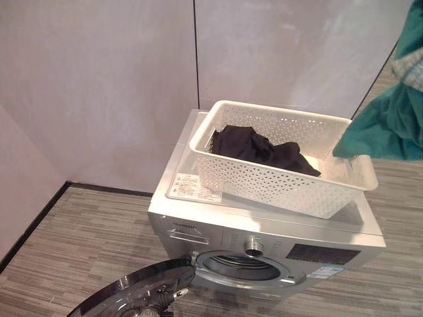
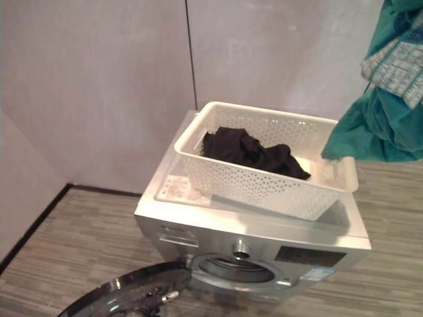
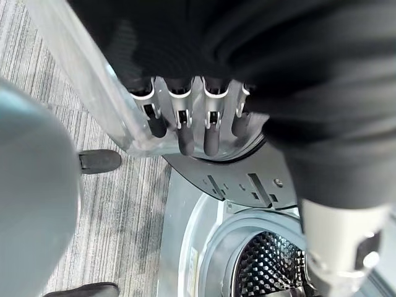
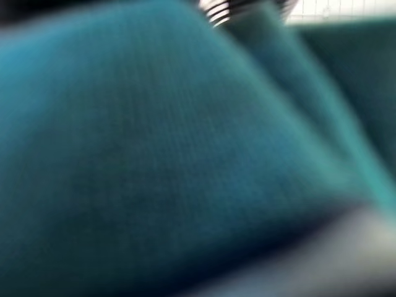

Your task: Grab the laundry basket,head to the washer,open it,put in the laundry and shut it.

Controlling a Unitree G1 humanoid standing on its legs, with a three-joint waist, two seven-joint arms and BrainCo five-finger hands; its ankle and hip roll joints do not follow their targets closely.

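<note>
A white perforated laundry basket (image 1: 264, 181) stands on top of the silver washer (image 1: 218, 228), with a black garment (image 1: 261, 148) lying in it. At the far right a teal garment (image 1: 390, 122) hangs in the air above the basket's right end; in the right wrist view this cloth (image 4: 154, 161) drapes close over my right hand (image 4: 216, 9). The washer's round door (image 1: 129, 297) is swung open to the lower left, and the drum opening (image 1: 241, 267) is uncovered. My left hand (image 3: 185, 117) hangs open by the door's rim (image 3: 247, 179), to the left of the dimpled drum (image 3: 272, 266).
The washer stands against pale wall panels (image 1: 99, 86), close to a corner on the left. Grey striped flooring (image 1: 73, 244) spreads around it. The control panel and knob (image 1: 254, 249) face me above the opening.
</note>
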